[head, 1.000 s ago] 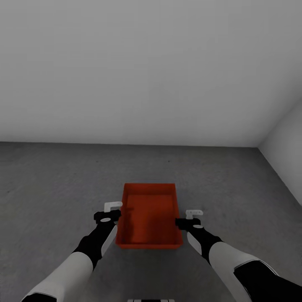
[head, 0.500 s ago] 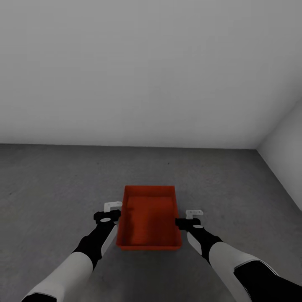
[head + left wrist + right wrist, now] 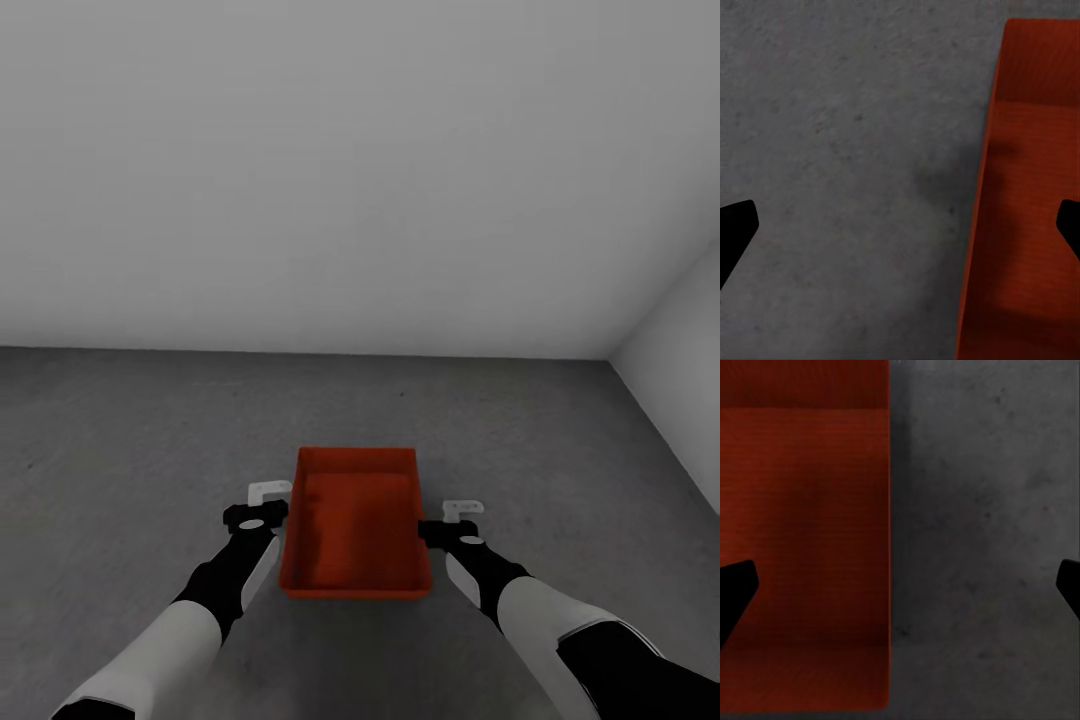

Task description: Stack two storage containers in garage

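We hover our left gripper (image 3: 262,508) and right gripper (image 3: 455,521), both spread wide and empty, straddling the container (image 3: 357,523) on the garage floor (image 3: 120,450) (apparently the stack's base), one long wall apiece.

Lighting: dim, even, diffuse; no visible source, no glare. Grey-white wall (image 3: 360,170) grades smoothly from paler at its foot to darker higher up. Floor (image 3: 130,430) dark and mottled, low contrast. Shadows: soft dark patch on the floor beside the storage container (image 3: 1020,225) in the left wrist view; similar darkening along its wall in the right wrist view. Sharpness: head view slightly soft; wrist views coarse, with blurred edges; black fingertips (image 3: 735,589) featureless silhouettes.
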